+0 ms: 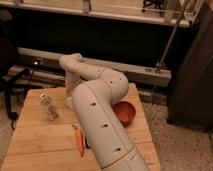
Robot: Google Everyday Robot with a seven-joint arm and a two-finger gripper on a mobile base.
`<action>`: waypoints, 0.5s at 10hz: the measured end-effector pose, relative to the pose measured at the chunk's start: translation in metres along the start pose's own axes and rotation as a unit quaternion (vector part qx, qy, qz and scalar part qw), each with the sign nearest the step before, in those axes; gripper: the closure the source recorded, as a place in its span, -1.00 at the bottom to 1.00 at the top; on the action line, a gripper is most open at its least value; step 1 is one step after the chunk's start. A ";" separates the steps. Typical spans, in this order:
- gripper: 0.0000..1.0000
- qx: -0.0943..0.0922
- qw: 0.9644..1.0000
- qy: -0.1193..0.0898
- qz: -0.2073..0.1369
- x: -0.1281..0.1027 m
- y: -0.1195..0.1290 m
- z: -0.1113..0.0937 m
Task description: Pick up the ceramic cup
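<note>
The white ceramic cup (68, 104) stands at the back of the wooden table (35, 137), between the bottle and the bowl. My gripper (71, 96) hangs straight down from the bent white arm (102, 112) and sits right over the cup, covering most of it. Only a pale edge of the cup shows under the wrist. I cannot tell whether the gripper touches it.
A small clear bottle (48, 106) stands left of the cup. An orange carrot (79, 142) lies at the table's front, with a dark object beside it. A red-orange bowl (124, 112) sits on the right. A dark chair stands at far left.
</note>
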 end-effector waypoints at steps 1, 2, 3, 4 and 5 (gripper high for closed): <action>0.43 0.002 1.000 -0.001 -0.004 -0.001 -0.002 0.000; 0.67 0.003 1.000 -0.003 -0.008 -0.001 -0.003 0.001; 0.83 0.004 1.000 -0.002 -0.011 -0.001 -0.004 0.000; 0.98 0.005 1.000 -0.001 -0.016 0.000 -0.003 -0.001; 1.00 0.008 1.000 0.001 -0.020 0.002 -0.003 -0.003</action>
